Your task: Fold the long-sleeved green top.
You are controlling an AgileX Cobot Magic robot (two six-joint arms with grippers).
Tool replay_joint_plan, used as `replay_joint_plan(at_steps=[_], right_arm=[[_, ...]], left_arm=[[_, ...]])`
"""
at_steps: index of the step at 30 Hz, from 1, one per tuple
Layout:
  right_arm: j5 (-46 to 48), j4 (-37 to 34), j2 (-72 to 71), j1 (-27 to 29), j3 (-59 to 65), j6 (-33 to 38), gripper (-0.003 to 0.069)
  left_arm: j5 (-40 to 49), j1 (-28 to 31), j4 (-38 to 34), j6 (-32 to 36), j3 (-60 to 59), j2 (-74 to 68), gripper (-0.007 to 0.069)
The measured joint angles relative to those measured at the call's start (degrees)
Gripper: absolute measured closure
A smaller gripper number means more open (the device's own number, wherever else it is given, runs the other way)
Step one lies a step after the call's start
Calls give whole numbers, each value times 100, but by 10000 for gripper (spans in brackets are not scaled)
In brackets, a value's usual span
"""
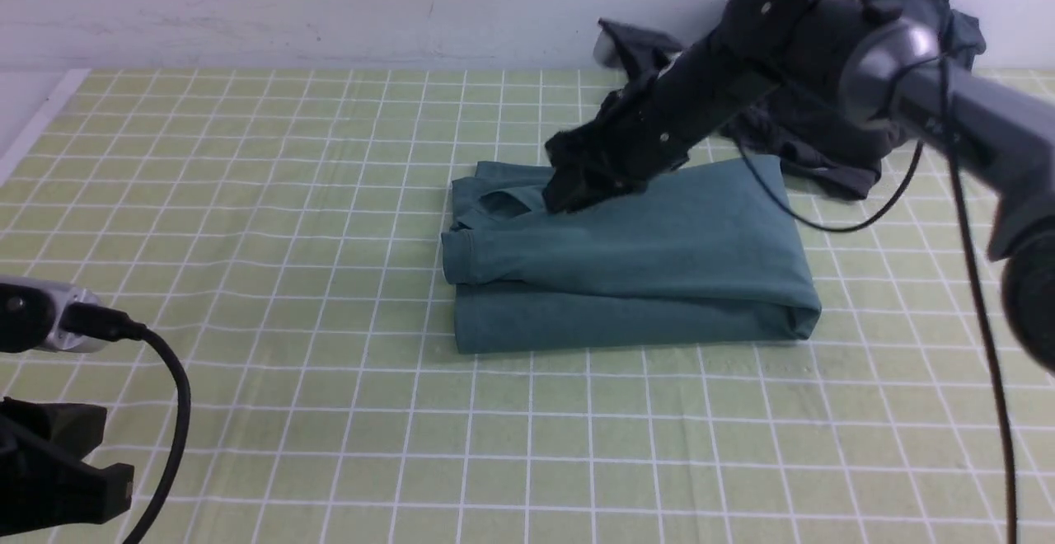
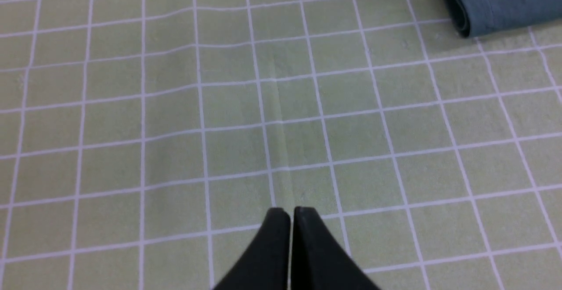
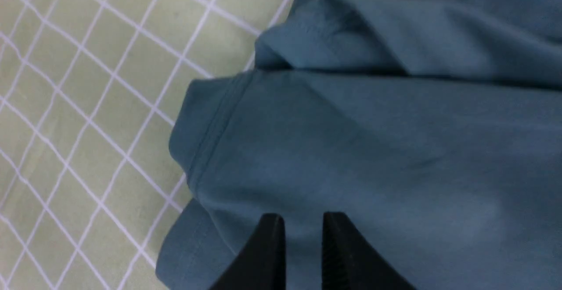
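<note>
Front view: we see the green long-sleeved top (image 1: 643,264) folded into a rectangle mid-table on the checked tablecloth (image 1: 330,198). The right gripper (image 3: 303,219) is over its far left corner, fingers slightly apart. The left gripper (image 2: 292,213) hovers well aside, fingers pressed together.

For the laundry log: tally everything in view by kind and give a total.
Green top: 1
Heap of dark clothes: 1 (pieces in it cannot be counted)
Checked cloth: 1
Robot tools: 2, left tool and right tool
Total: 5
</note>
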State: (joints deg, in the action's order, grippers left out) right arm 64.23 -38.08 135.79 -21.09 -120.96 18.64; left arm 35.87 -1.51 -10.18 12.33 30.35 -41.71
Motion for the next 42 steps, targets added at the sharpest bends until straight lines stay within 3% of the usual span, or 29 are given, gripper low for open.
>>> replay_joint_plan(at_steps=[5,9,13,17,22,29,31,35,39,41,42], right_arm=[[-491,-539,412,-473,10,511,655],[-909,-643,460,-766,-34,804,670],[-626,-546,371,-812,-355,845,670],[478,489,-282,-782,-1265,565,670],[715,1395,-1570,-737,-1652,29,671],[809,3040,-3240,-732,-1607,-324,671],[790,3914,-3883,-732,-1140,-659,671],[333,4595,-4682,-732,-62,-1005,671],[-1492,5190,-6252,-732,2718,-1668,671],[-2133,5284,-6597,-727,3357,-1864,671],[-2965,5382,-7155,-727,4402,-2222,671]], left_arm=[[-12,0,-73,45,0,0,627],[-12,0,-80,306,0,0,627],[23,0,-201,507,0,71,627],[131,-83,-637,1337,-7,838,627],[133,-143,-1373,2410,-246,2094,627],[-449,-143,-2090,2842,-1053,3077,627],[-805,-143,-2214,2856,-1267,3318,627],[-995,-143,-2266,2856,-1303,3372,627],[-1037,-143,-2284,2856,-1308,3372,627],[-1037,-143,-2285,2856,-1308,3372,627],[-1037,-143,-2291,2856,-1308,3372,627]])
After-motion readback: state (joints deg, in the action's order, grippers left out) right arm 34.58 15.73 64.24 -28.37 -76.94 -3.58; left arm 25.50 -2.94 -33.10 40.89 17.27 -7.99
